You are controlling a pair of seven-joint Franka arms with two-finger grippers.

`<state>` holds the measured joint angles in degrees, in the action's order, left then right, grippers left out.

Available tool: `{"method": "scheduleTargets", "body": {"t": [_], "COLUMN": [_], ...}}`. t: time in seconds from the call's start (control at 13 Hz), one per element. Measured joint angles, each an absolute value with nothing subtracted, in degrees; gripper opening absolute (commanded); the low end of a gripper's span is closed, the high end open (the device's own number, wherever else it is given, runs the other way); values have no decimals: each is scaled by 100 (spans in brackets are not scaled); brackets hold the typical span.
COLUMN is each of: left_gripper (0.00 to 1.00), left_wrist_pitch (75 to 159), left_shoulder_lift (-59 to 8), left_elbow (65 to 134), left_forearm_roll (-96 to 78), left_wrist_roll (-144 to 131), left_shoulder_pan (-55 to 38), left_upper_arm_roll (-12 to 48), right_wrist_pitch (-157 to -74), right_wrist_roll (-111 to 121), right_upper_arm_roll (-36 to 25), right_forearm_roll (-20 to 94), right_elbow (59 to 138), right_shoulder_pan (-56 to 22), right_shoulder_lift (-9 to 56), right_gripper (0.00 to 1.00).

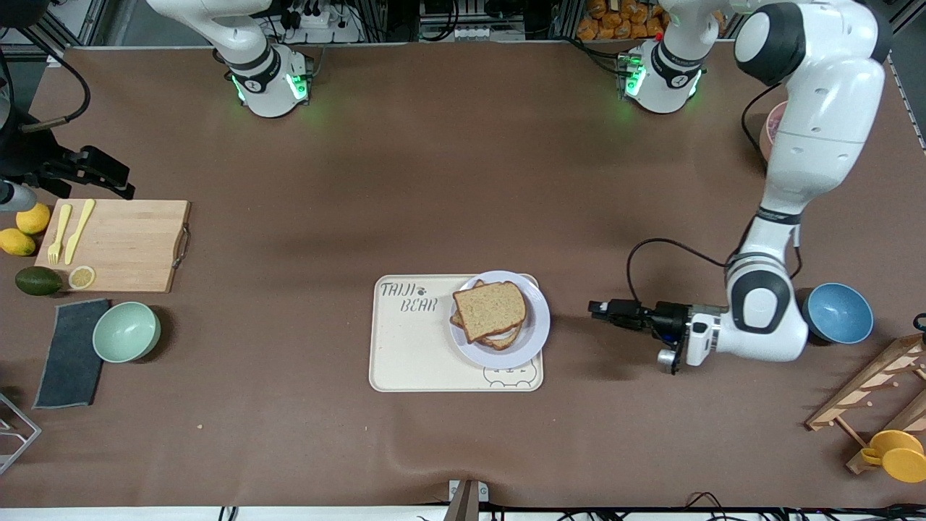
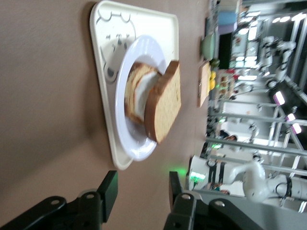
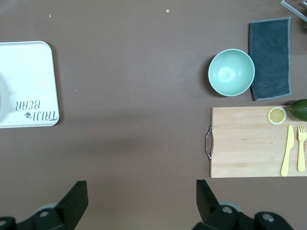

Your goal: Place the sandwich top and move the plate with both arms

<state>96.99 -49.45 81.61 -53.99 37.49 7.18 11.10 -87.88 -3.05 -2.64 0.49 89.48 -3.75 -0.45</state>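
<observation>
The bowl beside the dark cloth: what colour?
Mint green bowl, plain, clearest in the right wrist view.

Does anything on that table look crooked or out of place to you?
Slightly. The sandwich top sits askew on the slice beneath, corners not lined up, and in the left wrist view it leans up on one edge. The plate sits off-centre on the tray, at the edge toward the left arm's end. Nothing looks spilled or broken.

White jointed left arm [image 1: 810, 166] drops down the frame's right side, its black two-finger left gripper [image 1: 595, 310] held level, jaws apart, empty; right gripper [image 3: 141, 201] spread wide, empty.
</observation>
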Motion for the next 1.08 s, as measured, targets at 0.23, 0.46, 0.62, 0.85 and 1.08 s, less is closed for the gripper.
{"method": "scheduleTargets", "body": {"t": [0.23, 0.46, 0.62, 0.85, 1.08], "left_gripper": [50, 48, 48, 51, 71], "left_wrist_pitch": [9491, 9262, 9061, 8633, 8194], "left_shoulder_lift": [-4364, -3651, -3097, -2169, -1385], "left_elbow": [8134, 8117, 8103, 8098, 8113], "left_forearm_roll": [-4573, -3708, -3013, -2187, -1352], "left_wrist_roll": [3266, 2684, 2188, 1324, 729], "left_shoulder_pan": [944, 1055, 1089, 1078, 1030], "left_upper_arm_roll": [1110, 1110, 1110, 1124, 1197], "right_wrist_pitch": [-8788, -8788, -8788, -8788, -8788], "right_wrist_roll": [-305, -305, -305, -305, -305], "right_upper_arm_roll": [-260, -258, -258, -257, -255], "right_forearm_roll": [49, 49, 49, 49, 49], "right_elbow": [8948, 8949, 8948, 8945, 8942], "right_shoulder_pan": [-377, -386, -387, -389, -403], "right_shoulder_lift": [-35, -13, -1, 7, 14], "right_gripper": [100, 100, 100, 100, 100]}}
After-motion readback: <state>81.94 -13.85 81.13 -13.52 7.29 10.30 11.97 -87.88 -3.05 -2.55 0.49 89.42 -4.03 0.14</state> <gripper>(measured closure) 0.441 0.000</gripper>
